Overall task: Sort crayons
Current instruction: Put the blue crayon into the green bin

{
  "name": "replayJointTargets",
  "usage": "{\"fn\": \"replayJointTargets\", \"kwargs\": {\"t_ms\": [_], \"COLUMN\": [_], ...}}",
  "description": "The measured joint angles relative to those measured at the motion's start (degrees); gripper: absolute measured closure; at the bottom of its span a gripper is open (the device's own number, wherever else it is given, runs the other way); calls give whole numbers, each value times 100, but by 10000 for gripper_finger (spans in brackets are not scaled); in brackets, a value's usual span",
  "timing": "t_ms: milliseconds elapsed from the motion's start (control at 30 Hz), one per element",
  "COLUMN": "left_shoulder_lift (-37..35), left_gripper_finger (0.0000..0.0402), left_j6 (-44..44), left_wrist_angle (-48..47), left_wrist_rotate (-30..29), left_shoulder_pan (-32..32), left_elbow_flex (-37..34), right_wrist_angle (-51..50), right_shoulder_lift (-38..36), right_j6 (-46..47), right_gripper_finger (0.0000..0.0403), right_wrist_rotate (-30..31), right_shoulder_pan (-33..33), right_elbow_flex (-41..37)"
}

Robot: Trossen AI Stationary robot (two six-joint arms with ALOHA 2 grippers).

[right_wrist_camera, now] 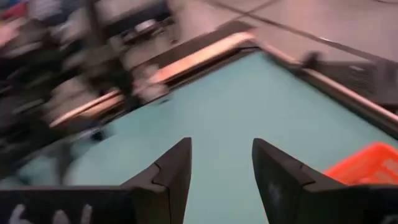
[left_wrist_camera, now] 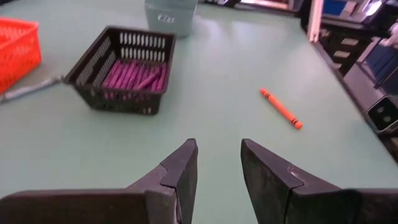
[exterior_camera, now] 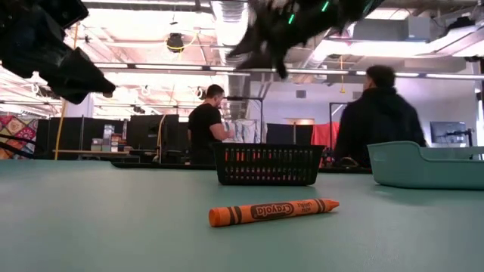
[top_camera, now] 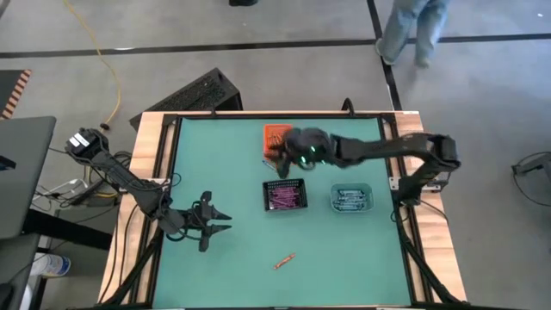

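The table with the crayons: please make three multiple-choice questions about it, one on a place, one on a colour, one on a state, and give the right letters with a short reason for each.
1. Where does the single loose crayon lie?
A. inside the black mesh bin
B. on the bare table, on the near side of the bins
C. between the left hand's fingers

2. What colour are the crayons in the black mesh bin?
A. purple
B. orange
C. blue

3. How is the right hand?
A. shut on a crayon
B. open and empty
C. resting flat on the table

Answers:
1. B: the orange crayon lies alone on the table, apart from every bin.
2. A: the black mesh bin holds purple crayons.
3. B: the right hand, raised beside the orange bin, shows spread fingers with nothing between them.
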Motion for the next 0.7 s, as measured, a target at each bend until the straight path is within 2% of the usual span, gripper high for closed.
{"fn": "replayJointTargets", "kwargs": {"t_ms": [133, 200, 333, 433, 500, 633, 700], "left_shoulder_lift": [0, 0, 0, 27, 155, 631, 853], "left_gripper_finger": [290, 290, 290, 290, 290, 290, 290], "left_j6": [-296, -344, -234, -81, 64, 449, 552], "left_wrist_angle": [-333, -400, -423, -353, -47, 801, 811], "left_wrist_rotate": [-49, -68, -395, -417, -78, 1000, 1015], "left_shoulder_pan": [0, 2, 31, 188, 359, 625, 742], "left_elbow_flex": [0, 0, 0, 0, 0, 50, 160], "right_wrist_angle": [-673, -962, -1029, -986, -951, -851, -832], "right_shoulder_lift": [-586, -733, -739, -497, -266, 251, 512], "right_j6": [-569, -716, -752, -753, -753, -751, -751], "right_gripper_finger": [227, 227, 227, 227, 227, 227, 227], "right_wrist_rotate": [43, 283, 682, 836, 847, 881, 887], "right_shoulder_pan": [842, 1399, 2623, 3459, 3937, 4498, 4650], "right_elbow_flex": [-87, -181, -459, -518, -518, -471, -361]}}
